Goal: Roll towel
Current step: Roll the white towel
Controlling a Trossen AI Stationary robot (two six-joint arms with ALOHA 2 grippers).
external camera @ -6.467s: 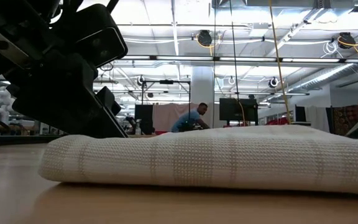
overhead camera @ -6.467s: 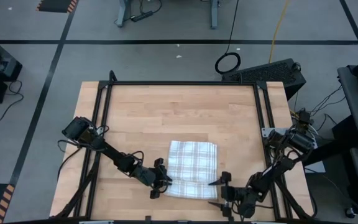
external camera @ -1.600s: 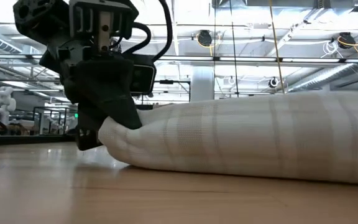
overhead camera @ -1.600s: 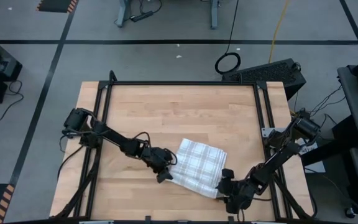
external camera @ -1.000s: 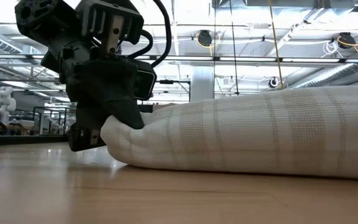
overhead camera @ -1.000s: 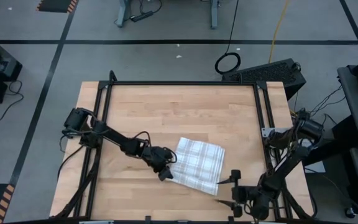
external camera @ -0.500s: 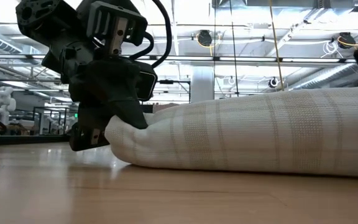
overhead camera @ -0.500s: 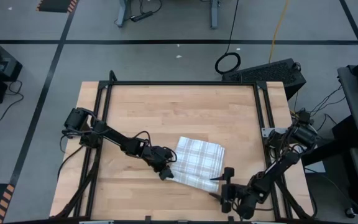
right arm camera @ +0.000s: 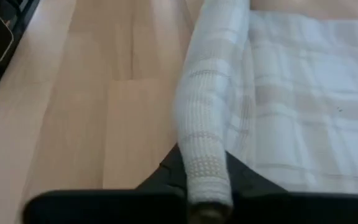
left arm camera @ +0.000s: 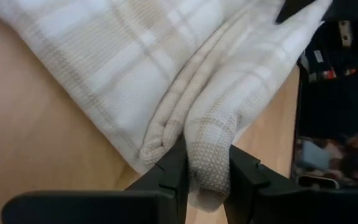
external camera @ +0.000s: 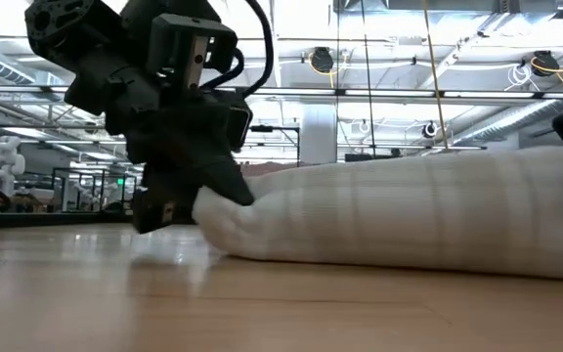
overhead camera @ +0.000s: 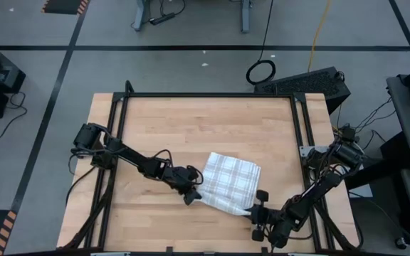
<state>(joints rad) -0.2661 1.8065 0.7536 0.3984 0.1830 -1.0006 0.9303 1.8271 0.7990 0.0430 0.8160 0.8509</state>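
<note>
no legible text or labels

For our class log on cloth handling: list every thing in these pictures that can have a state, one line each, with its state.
towel: folded, lying on the table, near edge bunched into a starting roll, pinched at both ends.
left gripper: part open on the towel's left corner.
right gripper: shut on the rolled edge's right end.

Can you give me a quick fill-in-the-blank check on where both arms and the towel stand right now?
1. The thin white plaid cloth towel lies on the light ____ table.
2. The left gripper is ____ on a fold of the towel.
3. The right gripper grips the towel's rolled ____.
4. In the high view, the towel lies ____ the two grippers.

Missing words: wooden; part open; edge; between
</note>
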